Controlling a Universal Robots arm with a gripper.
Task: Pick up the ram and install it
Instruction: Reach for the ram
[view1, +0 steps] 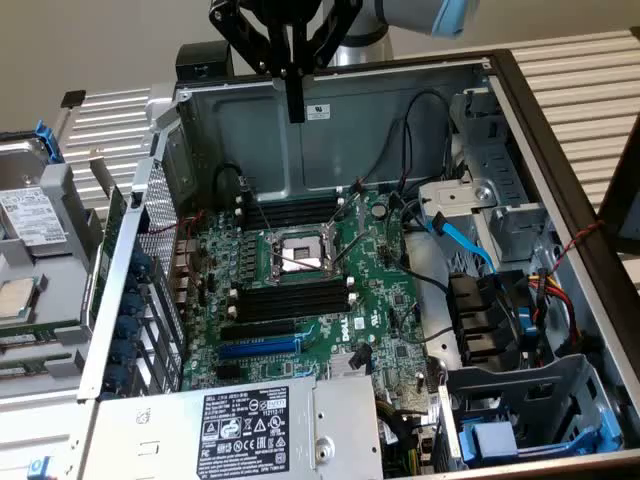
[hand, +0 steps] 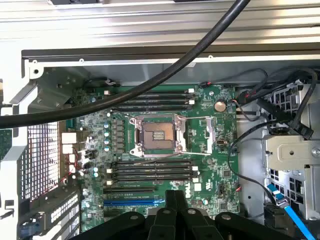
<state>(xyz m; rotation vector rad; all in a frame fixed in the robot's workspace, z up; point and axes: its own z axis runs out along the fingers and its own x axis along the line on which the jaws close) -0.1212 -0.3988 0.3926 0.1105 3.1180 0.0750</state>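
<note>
- We are seeing the end effector (view1: 295, 112) hanging above the rear wall of the open computer case (view1: 330, 150), its fingers pressed fully together and gripping nothing.
- We are looking down in the wrist view on the green motherboard (hand: 220, 165), with the processor socket (hand: 157, 135) sitting uncovered at its middle.
- We are counting two banks of black memory slots. One bank (hand: 150, 170) is lying between the socket and the blue expansion slot (hand: 134, 202), and the other (hand: 155, 100) is on the socket's opposite side. Their channels are lying open.
- We are placing the ram (view1: 40, 338) outside the case, at the exterior view's left. It is showing as a long thin greenish strip lying flat near a hard drive (view1: 30, 215), well apart from the end effector. It is too faint for us to be certain.
- We are watching a thick black cable (hand: 150, 82) arcing across the wrist view in front of the case.
- We are noting the case resting on a slatted counter (view1: 585, 70).
</note>
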